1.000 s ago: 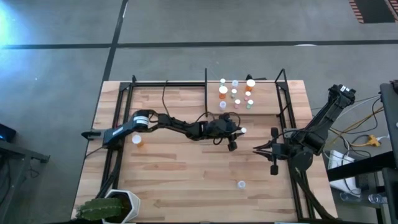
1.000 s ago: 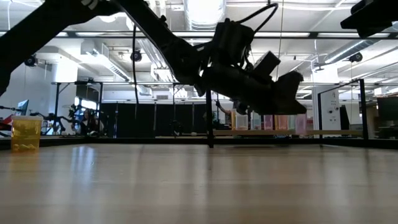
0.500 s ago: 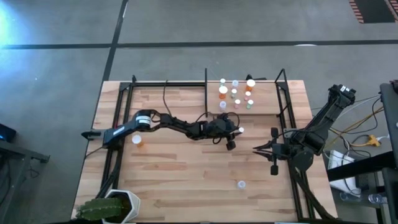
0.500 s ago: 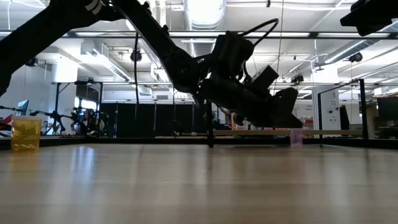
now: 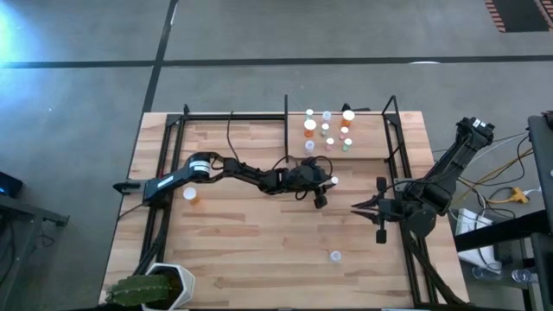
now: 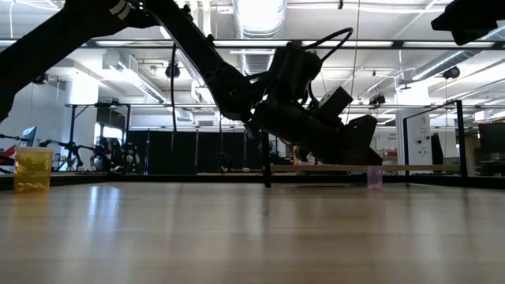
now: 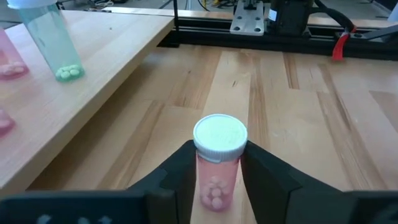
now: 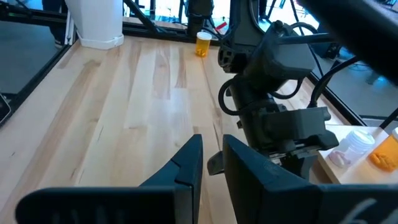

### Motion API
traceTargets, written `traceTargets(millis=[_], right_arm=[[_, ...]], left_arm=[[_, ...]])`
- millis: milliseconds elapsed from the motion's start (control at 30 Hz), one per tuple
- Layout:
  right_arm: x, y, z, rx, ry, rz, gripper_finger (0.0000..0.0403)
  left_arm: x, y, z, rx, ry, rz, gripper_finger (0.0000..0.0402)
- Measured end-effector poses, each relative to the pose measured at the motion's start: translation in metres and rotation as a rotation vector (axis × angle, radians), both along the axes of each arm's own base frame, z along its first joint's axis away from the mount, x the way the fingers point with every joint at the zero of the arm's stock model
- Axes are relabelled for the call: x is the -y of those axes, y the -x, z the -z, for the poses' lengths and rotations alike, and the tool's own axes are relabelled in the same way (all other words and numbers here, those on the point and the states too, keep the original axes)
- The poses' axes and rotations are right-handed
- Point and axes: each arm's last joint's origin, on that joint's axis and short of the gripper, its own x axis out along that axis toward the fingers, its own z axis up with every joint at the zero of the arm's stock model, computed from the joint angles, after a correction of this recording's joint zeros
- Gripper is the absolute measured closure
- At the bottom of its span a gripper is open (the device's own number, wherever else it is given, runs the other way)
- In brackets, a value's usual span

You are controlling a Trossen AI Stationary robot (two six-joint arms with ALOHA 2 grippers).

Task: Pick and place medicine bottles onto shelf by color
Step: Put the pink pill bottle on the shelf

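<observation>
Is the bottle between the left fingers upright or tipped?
Upright: the pink bottle stands cap-up on the table between the left gripper's fingers.

Centre: left arm (image 5: 251,175) lies across the board, barring passage there.
Shelf (image 5: 363,155): crowded by the bottle cluster (image 5: 328,130); bare wood near its front edge.
Near side: open table (image 5: 259,242), only a lone bottle (image 5: 335,256) and the potted plant (image 5: 151,289).

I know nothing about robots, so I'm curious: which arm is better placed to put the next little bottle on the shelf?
The left. Its gripper already holds a pink bottle beside the shelf. The right gripper waits at the table's right edge, holding nothing.
</observation>
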Motion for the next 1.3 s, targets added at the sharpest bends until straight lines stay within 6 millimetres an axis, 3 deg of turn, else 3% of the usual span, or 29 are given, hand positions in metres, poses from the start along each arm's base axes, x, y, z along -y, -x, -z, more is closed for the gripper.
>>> traceTargets(millis=[233, 433, 567, 733, 900, 1067, 1300], right_arm=[[0.000, 0.000, 0.000, 0.003, -0.008, 0.009, 0.0325], [0.003, 0.000, 0.000, 0.033, 0.004, 0.083, 0.0255], [0.007, 0.000, 0.013, 0.024, -0.001, 0.168, 0.0202], [0.017, -0.006, 0.039, -0.020, -0.015, 0.280, 0.0146], [0.030, -0.015, 0.057, -0.045, -0.028, 0.427, 0.0111], [0.043, -0.027, 0.070, -0.063, -0.043, 0.557, 0.0102], [0.050, -0.039, 0.098, -0.029, -0.069, 0.617, 0.0110]], left_arm=[[0.000, 0.001, -0.005, -0.005, -0.027, 0.009, 0.0250], [0.002, 0.007, -0.025, -0.073, -0.032, 0.015, 0.0213], [0.012, 0.017, -0.037, -0.124, -0.096, 0.048, 0.0201], [0.032, 0.044, -0.039, -0.054, -0.108, 0.086, 0.0200], [0.055, 0.083, -0.047, 0.080, -0.114, 0.135, 0.0201], [0.079, 0.125, -0.053, 0.178, -0.144, 0.213, 0.0201], [0.091, 0.174, -0.056, 0.336, -0.143, 0.245, 0.0201]])
